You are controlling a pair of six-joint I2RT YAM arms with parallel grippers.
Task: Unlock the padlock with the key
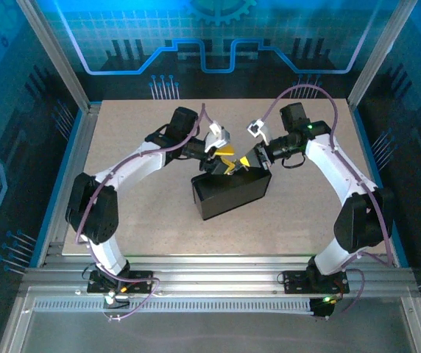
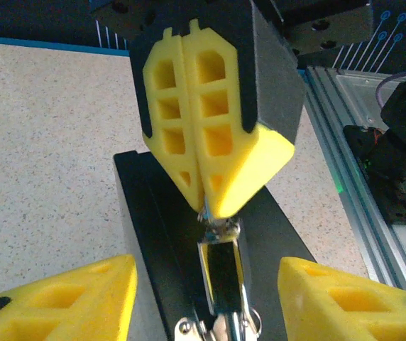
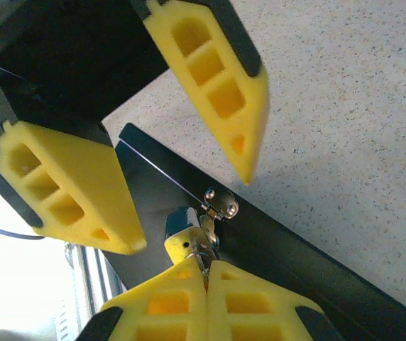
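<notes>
A small shiny padlock [image 2: 224, 273] hangs from the metal hasp [image 3: 221, 202] of a black box [image 1: 232, 197] at the table's middle. My right gripper [image 3: 205, 264] is shut on the key [image 3: 201, 254], a thin silvery piece whose tip sits in the padlock's [image 3: 185, 229] end. From the left wrist view the right gripper's closed yellow fingers [image 2: 210, 128] point down onto the padlock. My left gripper [image 2: 204, 263] is open, one yellow finger on each side of the padlock and apart from it. From above, both grippers [image 1: 225, 156] [image 1: 247, 160] meet over the box's far edge.
The box [image 2: 153, 234] lies slanted on the speckled beige table [image 1: 137, 213]. Aluminium rails [image 1: 210, 283] run along the near edge behind the arm bases. Bare tabletop lies to the left, right and near side of the box.
</notes>
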